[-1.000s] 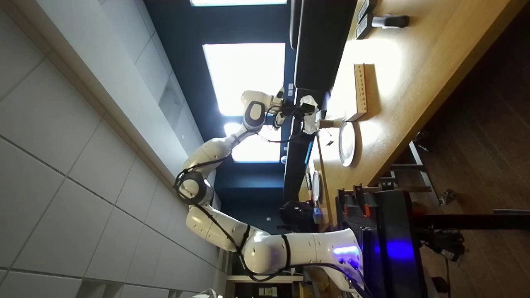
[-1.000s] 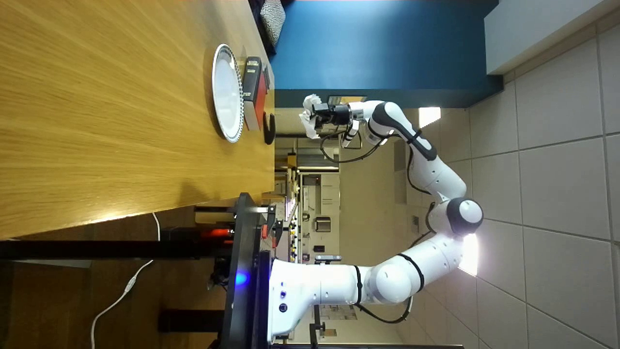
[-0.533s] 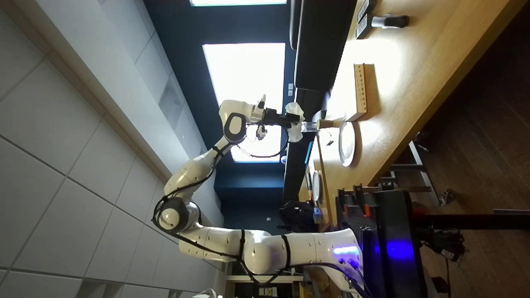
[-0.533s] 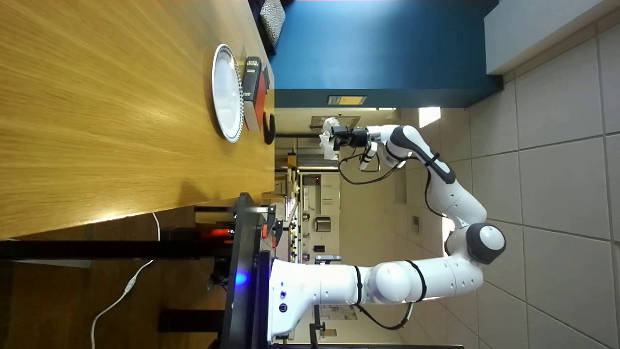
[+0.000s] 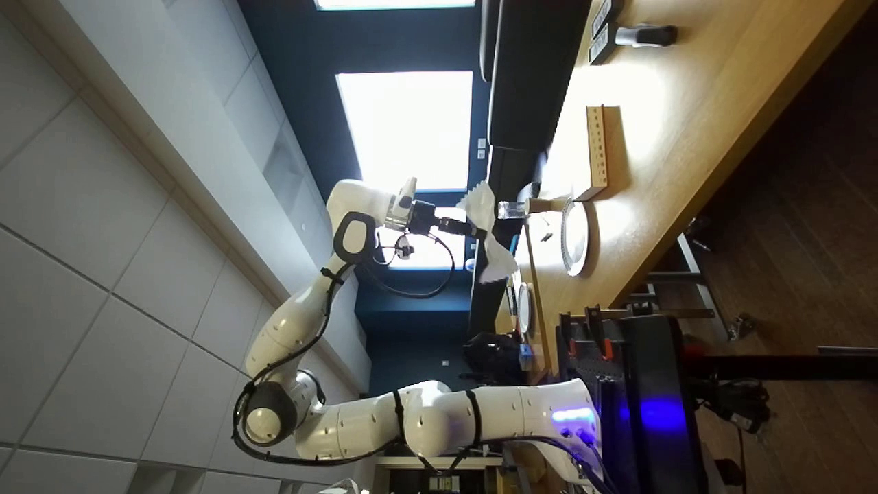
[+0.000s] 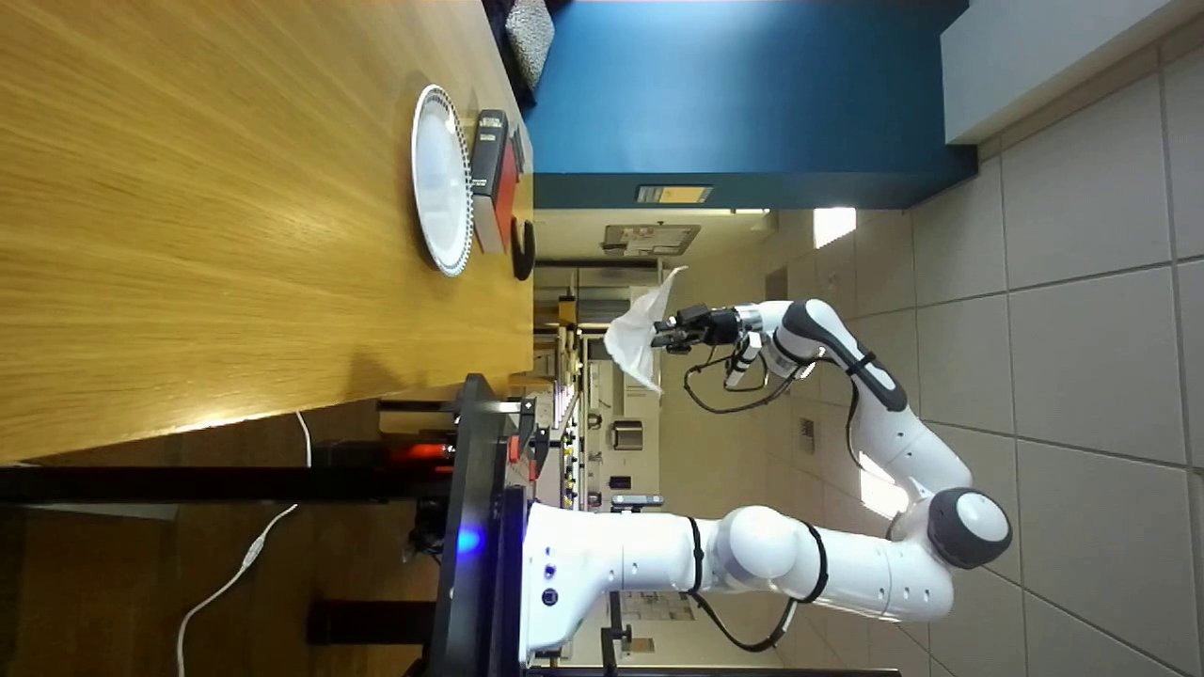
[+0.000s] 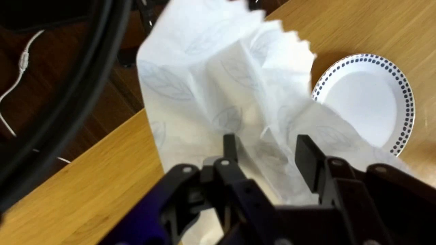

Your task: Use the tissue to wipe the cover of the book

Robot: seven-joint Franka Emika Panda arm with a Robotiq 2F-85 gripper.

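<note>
White paper printed with leaves: one tissue (image 7: 180, 85) spreads in the air below my gripper (image 7: 268, 149). My two fingers (image 7: 308, 163) stand clearly apart; whether either touches it, I can't tell for sure. One wooden table (image 7: 119, 163) bears one dot-rimmed plate (image 7: 364, 102) and, near it in an exterior view, one book (image 6: 489, 169), dark-spined and red on top.

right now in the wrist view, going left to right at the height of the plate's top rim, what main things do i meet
White cord → blurred black cable → tissue → plate with the dotted rim.
</note>
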